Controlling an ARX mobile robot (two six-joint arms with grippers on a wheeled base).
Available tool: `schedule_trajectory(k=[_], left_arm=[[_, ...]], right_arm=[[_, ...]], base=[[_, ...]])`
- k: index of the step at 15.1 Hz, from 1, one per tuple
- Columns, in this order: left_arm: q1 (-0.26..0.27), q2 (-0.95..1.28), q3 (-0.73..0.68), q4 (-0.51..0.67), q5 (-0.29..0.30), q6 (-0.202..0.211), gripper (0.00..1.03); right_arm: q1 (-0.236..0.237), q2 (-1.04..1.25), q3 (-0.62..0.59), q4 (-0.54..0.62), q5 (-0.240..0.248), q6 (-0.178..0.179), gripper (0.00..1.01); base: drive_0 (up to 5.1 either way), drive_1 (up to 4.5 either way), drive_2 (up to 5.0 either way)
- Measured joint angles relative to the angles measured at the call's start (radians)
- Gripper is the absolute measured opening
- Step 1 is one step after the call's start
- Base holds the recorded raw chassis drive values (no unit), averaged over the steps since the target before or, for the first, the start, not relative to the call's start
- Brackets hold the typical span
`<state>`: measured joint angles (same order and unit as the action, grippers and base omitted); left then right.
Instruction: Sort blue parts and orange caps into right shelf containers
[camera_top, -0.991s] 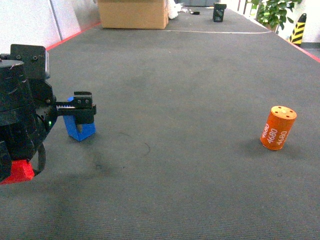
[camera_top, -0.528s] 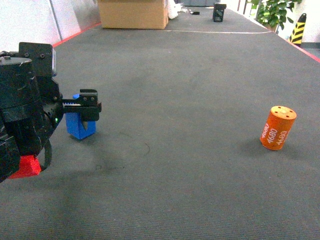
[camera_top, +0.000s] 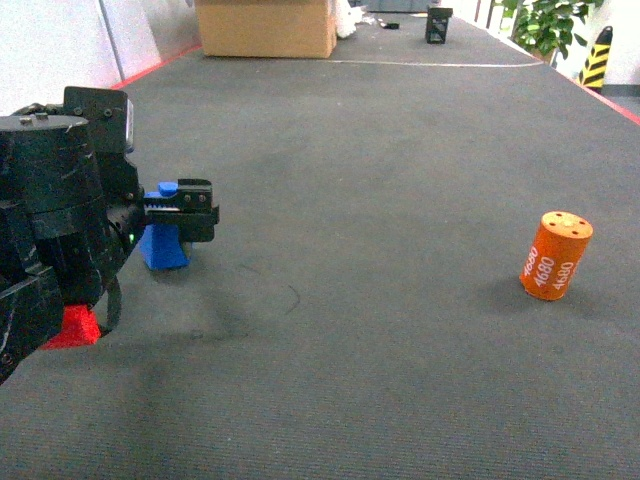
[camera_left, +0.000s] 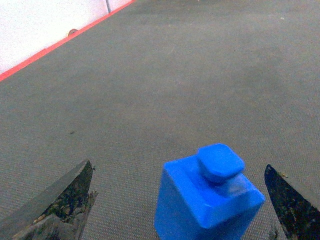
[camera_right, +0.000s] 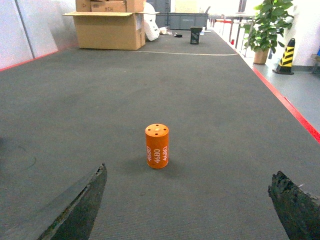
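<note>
A blue part (camera_left: 207, 197) with a small knob on top stands on the grey carpet. It sits between the fingers of my left gripper (camera_left: 177, 166), which is open, closer to the right finger and touching neither. In the head view the left gripper (camera_top: 192, 210) covers part of the blue part (camera_top: 160, 248). An orange cap (camera_top: 556, 256) marked "4680" stands on the carpet at the right. My right gripper (camera_right: 189, 171) is open and empty, with the orange cap (camera_right: 157, 146) upright some way ahead of it. The right shelf and its containers are out of view.
A red piece (camera_top: 70, 328) is on my left arm. A cardboard box (camera_top: 265, 28), a black case (camera_top: 438, 25), a potted plant (camera_top: 548, 25) and a striped bollard (camera_top: 598, 55) stand at the far end. A red line (camera_right: 285, 102) borders the carpet.
My left arm has pushed forward and to the right in the head view, bringing its open fingers around the blue part. The blue part looks more upright now. The orange cap has not moved.
</note>
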<state>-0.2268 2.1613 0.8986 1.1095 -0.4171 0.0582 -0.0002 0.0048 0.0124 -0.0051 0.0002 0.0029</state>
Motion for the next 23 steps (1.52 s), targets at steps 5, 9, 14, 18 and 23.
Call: schedule_trajectory(k=[5, 9, 14, 18, 23], left_arm=[[-0.006, 0.043, 0.042, -0.018, 0.004, -0.003, 0.98], [-0.015, 0.05, 0.061, -0.028, 0.01, -0.006, 0.98], [-0.016, 0.059, 0.066, -0.032, 0.01, -0.006, 0.98], [-0.016, 0.069, 0.068, -0.033, 0.007, -0.006, 0.98], [-0.016, 0.077, 0.074, -0.035, -0.002, -0.006, 0.98]], right_arm=[[0.0, 0.0, 0.0, 0.0, 0.0, 0.0, 0.98], [0.0, 0.0, 0.0, 0.0, 0.0, 0.0, 0.98], [0.0, 0.0, 0.0, 0.0, 0.0, 0.0, 0.98], [0.0, 0.0, 0.0, 0.0, 0.0, 0.0, 0.98], [0.0, 0.0, 0.0, 0.0, 0.0, 0.0, 0.98]], base=[[0.0, 0.0, 0.0], [0.0, 0.0, 0.0], [0.0, 0.0, 0.0], [0.0, 0.0, 0.0], [0.0, 0.0, 0.0]])
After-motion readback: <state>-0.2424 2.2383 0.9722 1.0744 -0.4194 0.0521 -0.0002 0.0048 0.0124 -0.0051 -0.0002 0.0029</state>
